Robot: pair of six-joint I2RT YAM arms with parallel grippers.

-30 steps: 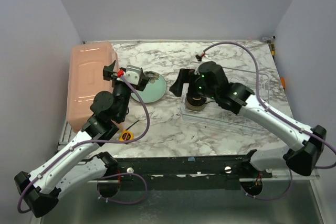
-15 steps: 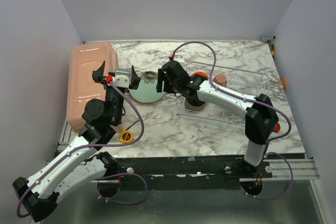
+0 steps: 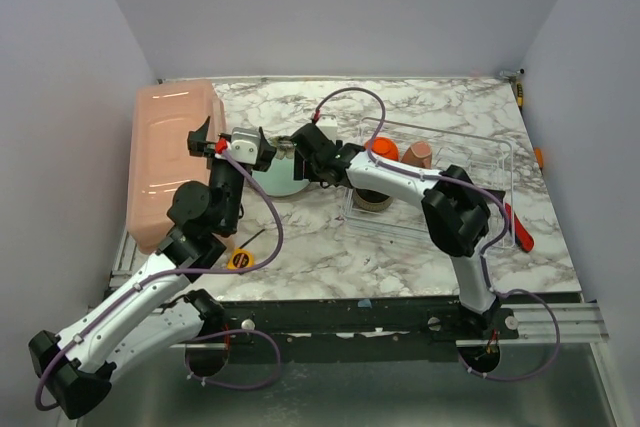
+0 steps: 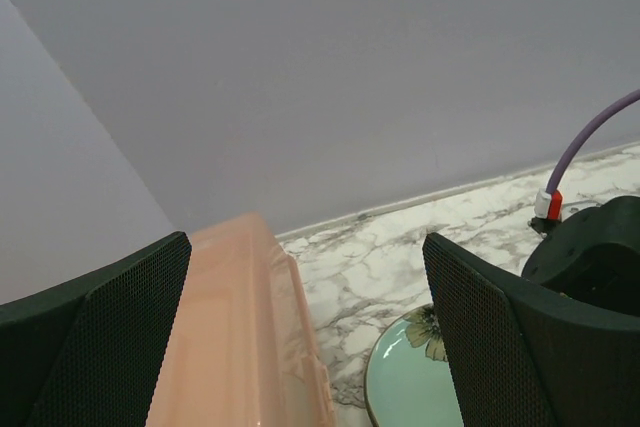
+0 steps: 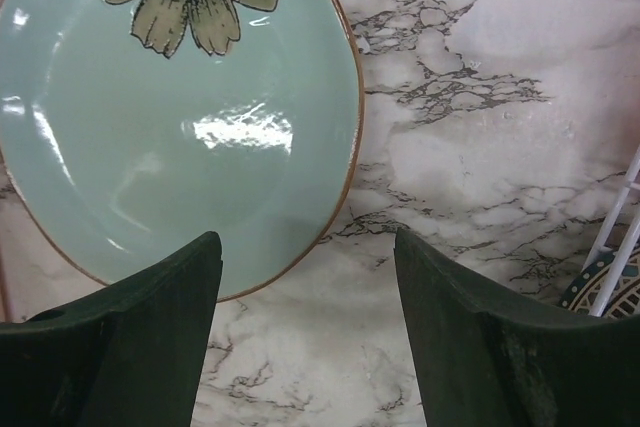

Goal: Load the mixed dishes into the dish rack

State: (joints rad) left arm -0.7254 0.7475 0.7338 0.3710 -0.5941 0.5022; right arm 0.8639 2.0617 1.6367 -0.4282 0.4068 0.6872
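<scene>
Right gripper gaping wide, empty, over the near rim of the teal flower-printed ceramic plate lying flat on the marble table, outside the clear plastic wire-grid dish rack; left gripper likewise wide, holding nothing.

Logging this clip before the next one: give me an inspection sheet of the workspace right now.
Surface: grey-veined white marble tabletop, no spills seen.
Job's things: teal flower-painted ceramic plate on tabletop, outside clear plastic wire-grid dish rack; glossy orange bowl, pinkish-tan mug, dark brown bowl inside rack.
Clutter: long salmon-pink plastic tub; small yellow tape measure.
Hands: left hand open, empty; right hand open over plate's rim.
Cables: purple cables loop off both arms.
Surroundings: plain pale walls.
</scene>
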